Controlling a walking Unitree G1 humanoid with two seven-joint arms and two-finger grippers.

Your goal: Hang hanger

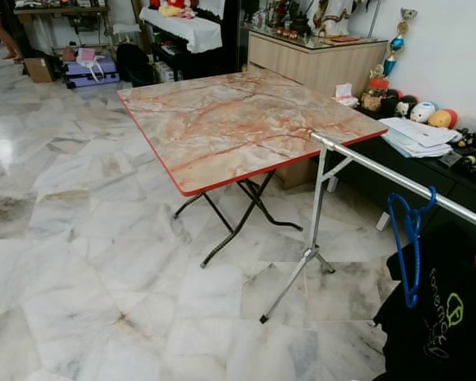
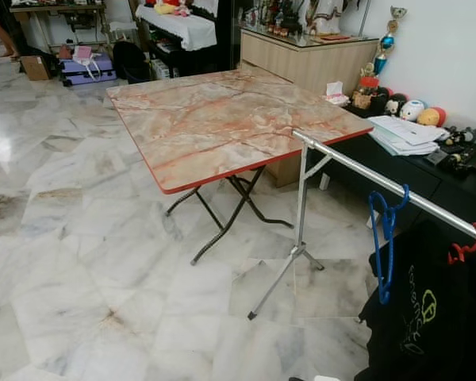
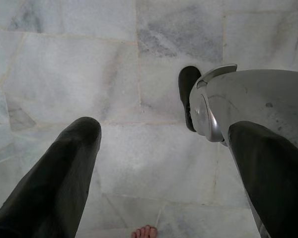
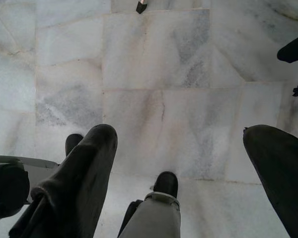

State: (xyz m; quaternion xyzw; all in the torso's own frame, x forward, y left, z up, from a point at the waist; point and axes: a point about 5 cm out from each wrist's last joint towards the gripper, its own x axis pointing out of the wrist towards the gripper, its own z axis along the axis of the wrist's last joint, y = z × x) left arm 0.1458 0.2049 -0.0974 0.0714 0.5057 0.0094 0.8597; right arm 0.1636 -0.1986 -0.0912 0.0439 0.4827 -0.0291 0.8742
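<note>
A blue hanger hangs by its hook from the silver rail of a clothes rack on my right. Further right along the rail, a red hanger carries a black garment with a printed logo. Both arms hang at my sides. My left gripper points down at the marble floor, fingers apart and nothing between them. My right gripper also points at the floor, open and empty.
A folding table with a marble-pattern top and red rim stands ahead, touching the rack's end. A low black shelf with papers and balls lines the right wall. A person's toes are behind me. Open floor lies to the left.
</note>
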